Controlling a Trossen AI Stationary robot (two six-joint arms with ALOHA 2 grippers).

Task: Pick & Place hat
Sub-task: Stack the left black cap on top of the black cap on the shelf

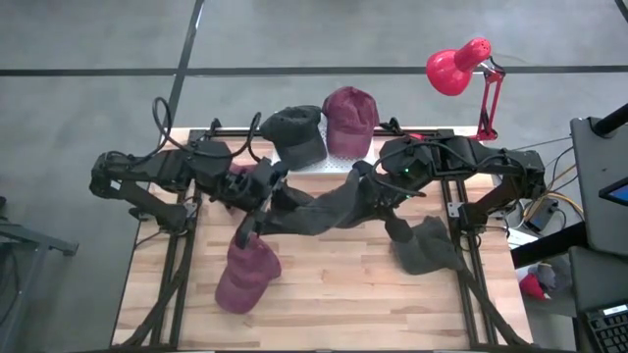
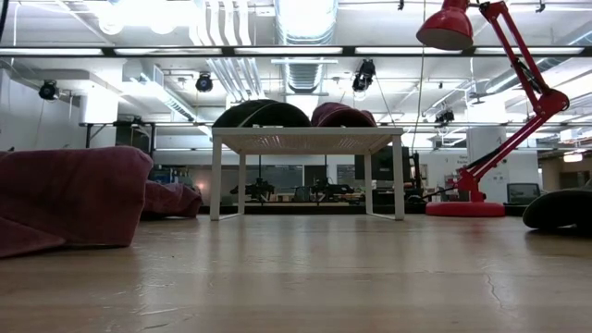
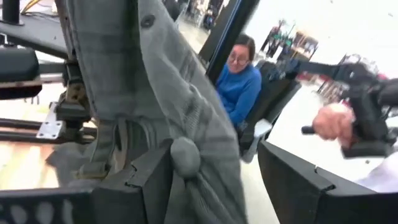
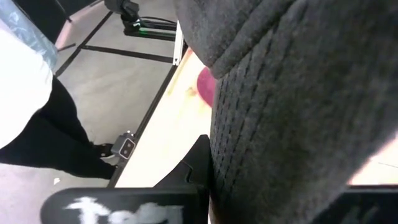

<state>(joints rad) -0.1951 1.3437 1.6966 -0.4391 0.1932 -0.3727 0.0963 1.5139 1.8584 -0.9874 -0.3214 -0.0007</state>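
Right gripper [image 1: 355,181] is clamped on one end of the dark grey hat [image 1: 314,208], stretched in the air mid-table, while left gripper [image 1: 257,196] sits spread around the other end, so either arm pulling away risks yanking fabric free.

Two hats [image 1: 324,126] on the small stand [image 1: 324,165] at the table's [image 1: 324,304] far edge, lamp [image 1: 466,74] to their right.

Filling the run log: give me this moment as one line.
left gripper: open, beside grey hat | right gripper: shut on grey hat, lifted | maroon hat: on table
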